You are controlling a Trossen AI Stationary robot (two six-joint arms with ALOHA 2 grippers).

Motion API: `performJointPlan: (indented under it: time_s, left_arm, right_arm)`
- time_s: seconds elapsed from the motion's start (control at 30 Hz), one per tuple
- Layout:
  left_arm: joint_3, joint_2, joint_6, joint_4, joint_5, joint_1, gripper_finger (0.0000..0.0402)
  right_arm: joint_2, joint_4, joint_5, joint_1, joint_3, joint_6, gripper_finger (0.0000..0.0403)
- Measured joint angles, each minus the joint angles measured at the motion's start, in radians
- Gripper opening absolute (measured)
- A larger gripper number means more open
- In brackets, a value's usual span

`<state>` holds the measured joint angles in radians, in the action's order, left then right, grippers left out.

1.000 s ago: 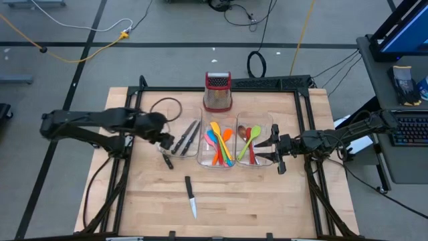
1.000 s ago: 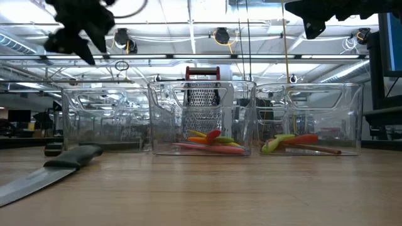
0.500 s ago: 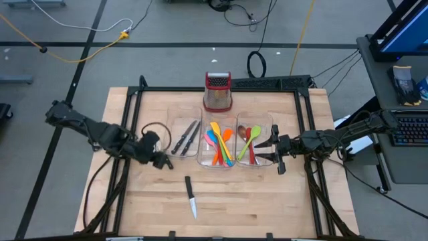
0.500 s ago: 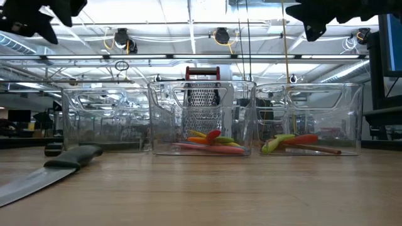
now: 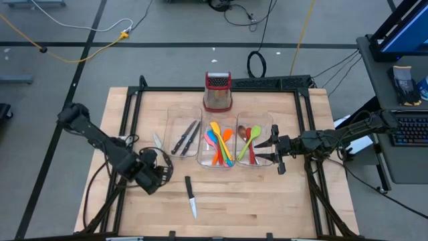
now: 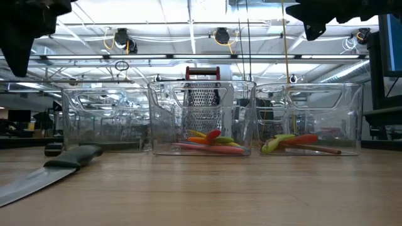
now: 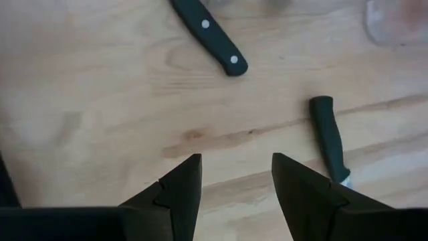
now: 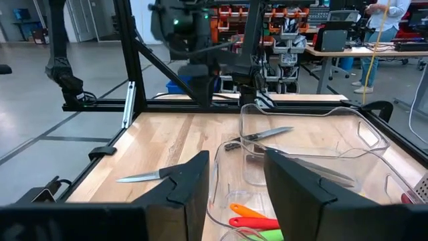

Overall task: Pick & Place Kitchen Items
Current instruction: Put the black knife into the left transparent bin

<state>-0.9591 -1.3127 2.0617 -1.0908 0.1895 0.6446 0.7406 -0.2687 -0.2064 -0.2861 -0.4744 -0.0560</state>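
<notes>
Down toward 7 o'clock on the desk (image 5: 267,207), left gripper (image 5: 152,179) hanging over bare wood, jaws apart, nothing between them. Just off toward 4 o'clock from it, a loose knife (image 5: 190,197) flat on the wood, black handle pointing to 12, steel blade to 6. Looks light and stiff, but thin and lying flush, so probably fiddly to get under, and slick on the blade. Best taken across the handle, close to where it meets the steel, never on the edge itself.

Second knife (image 5: 157,142) up at about 12 o'clock from that gripper, just beside the 9 o'clock bin (image 5: 175,120). Touching the wall, leaning on it or clear of it: can't tell.

Way over at 3 o'clock, right gripper (image 5: 274,152) waiting next to the 3 o'clock bin (image 5: 267,124), jaws also apart and empty.

Already binned: two more knives (image 5: 186,137) in the 9 o'clock bin, coloured spatulas (image 5: 217,144) in the middle one, spoons (image 5: 249,142) in the 3 o'clock one, grater (image 5: 217,92) behind at 12.

Hard to make out:
- spatulas and spoons piled over each other, so no clean count
- clear bin walls full of glare from table height
- from down there, left gripper only a dark lump at the corner, loose knife's blade cut off by the edge
- from the left wrist, two black handles, both cropped
</notes>
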Motion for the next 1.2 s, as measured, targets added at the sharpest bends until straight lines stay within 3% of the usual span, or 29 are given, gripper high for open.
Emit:
performJointPlan:
  time_s: [0.33, 0.77, 1.2]
  left_arm:
    - [0.000, -0.133, 0.136, 0.002, 0.132, 0.001, 0.0184]
    - [0.000, -0.270, 0.254, 0.034, 0.178, -0.013, 0.0184]
    - [0.000, -0.337, 0.242, 0.046, 0.175, -0.077, 0.0184]
  right_arm:
    - [0.000, 0.012, 0.002, 0.000, 0.000, 0.008, 0.0134]
    - [0.000, 0.011, 0.002, 0.000, 0.000, 0.016, 0.0134]
    - [0.000, 0.011, 0.002, 0.000, 0.000, 0.016, 0.0134]
